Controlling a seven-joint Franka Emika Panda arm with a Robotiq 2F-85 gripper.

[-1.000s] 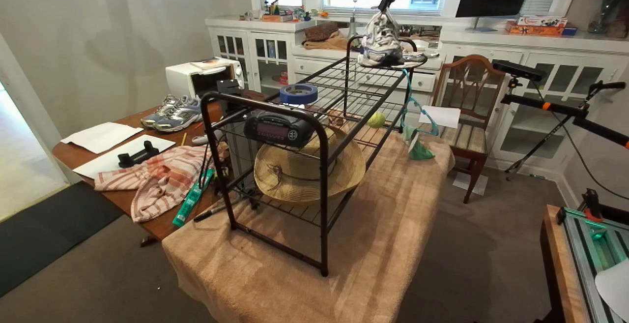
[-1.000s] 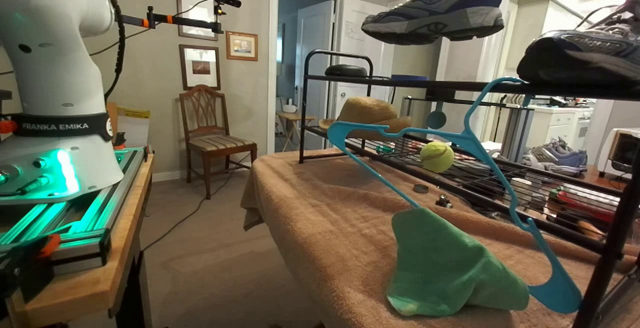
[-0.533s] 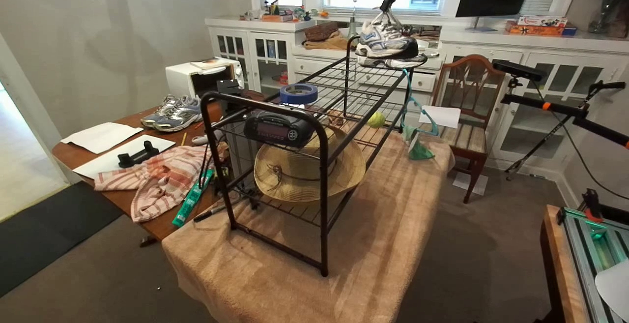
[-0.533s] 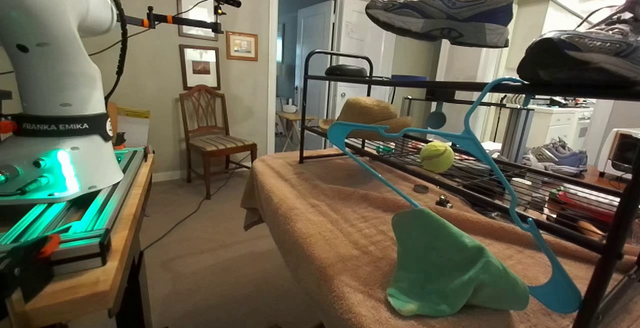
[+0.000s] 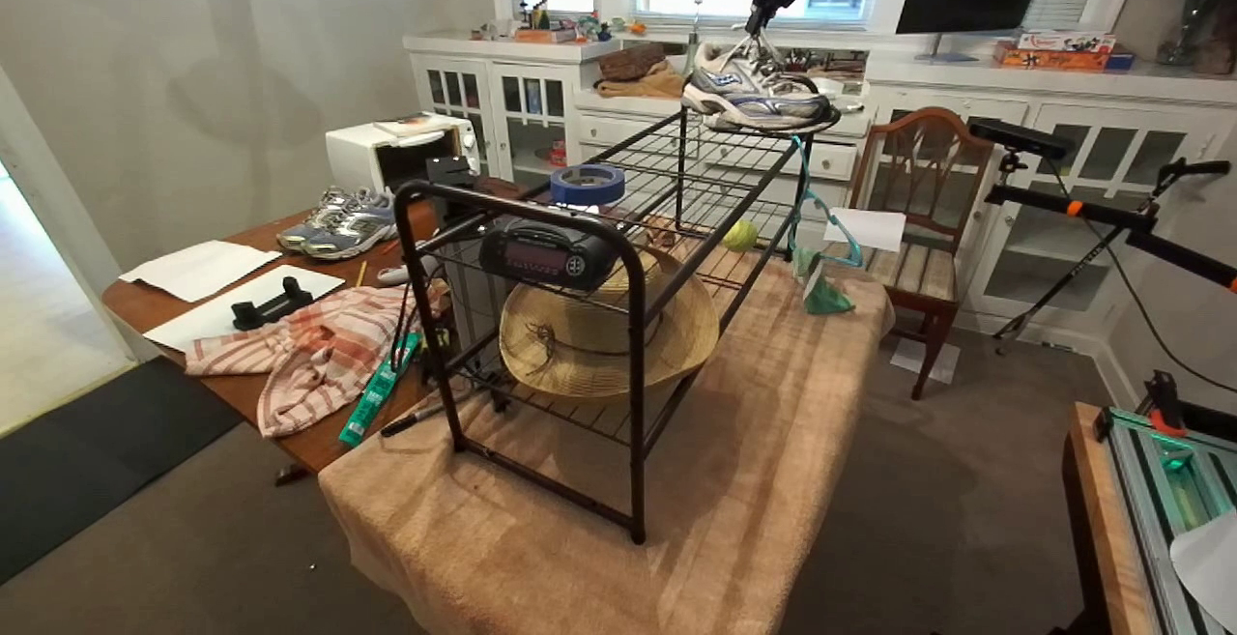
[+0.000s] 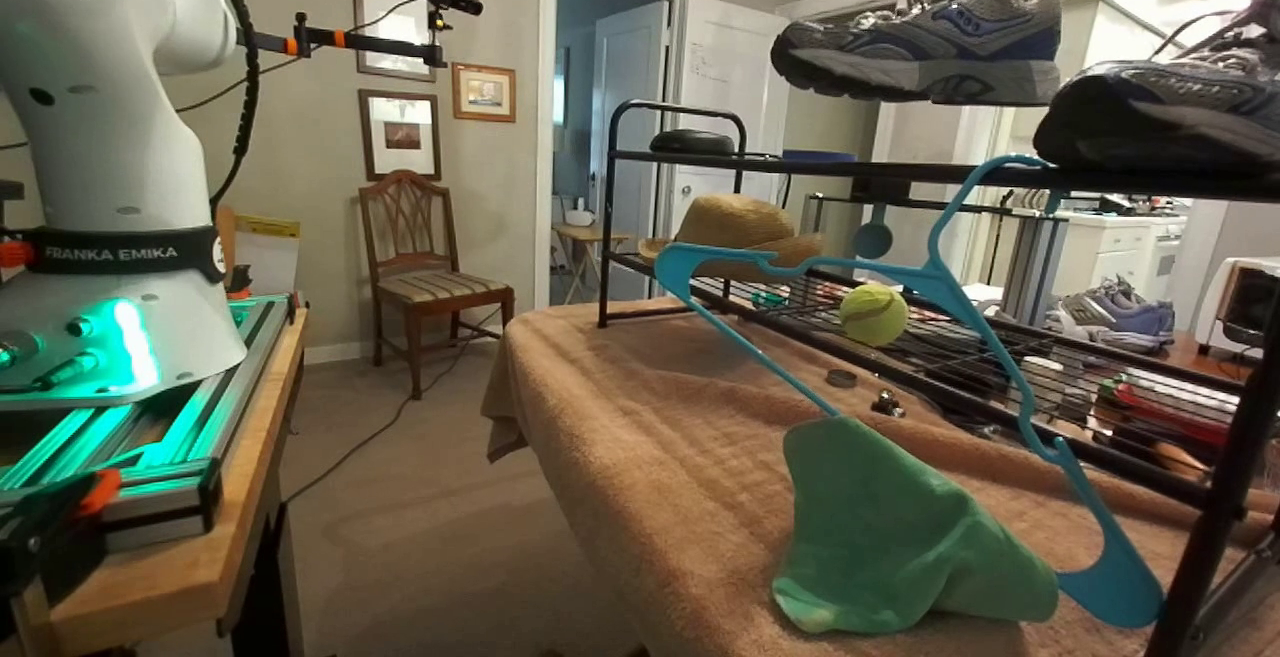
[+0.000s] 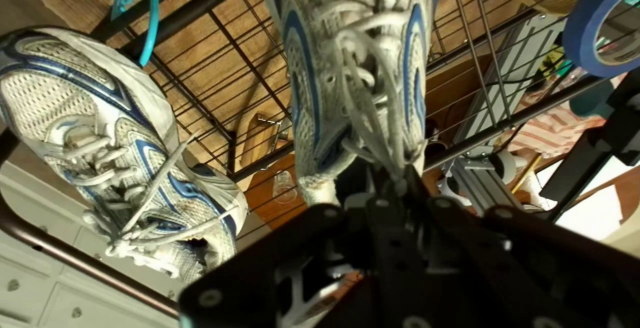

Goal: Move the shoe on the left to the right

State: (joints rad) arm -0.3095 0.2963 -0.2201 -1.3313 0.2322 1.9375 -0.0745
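My gripper is shut on the laces of a grey-white sneaker with blue trim. The gripper also shows at the top of an exterior view. The held shoe hangs below it, roughly level. In an exterior view the held shoe's sole is apart from and above the rack's top rail; the gripper there is almost wholly out of the frame. The second pale sneaker stands at one end of the rack's top shelf. In the wrist view the second sneaker lies to the left of the held shoe.
The dark wire rack carries blue tape and a clock radio on top. Below are a straw hat and tennis ball. A blue hanger hangs at its side. Another sneaker pair sits on the wooden table.
The held shoe has turned, showing more of its side in an exterior view. It has come down a little and shifted toward the second shoe in an exterior view. The gripper keeps its hold.
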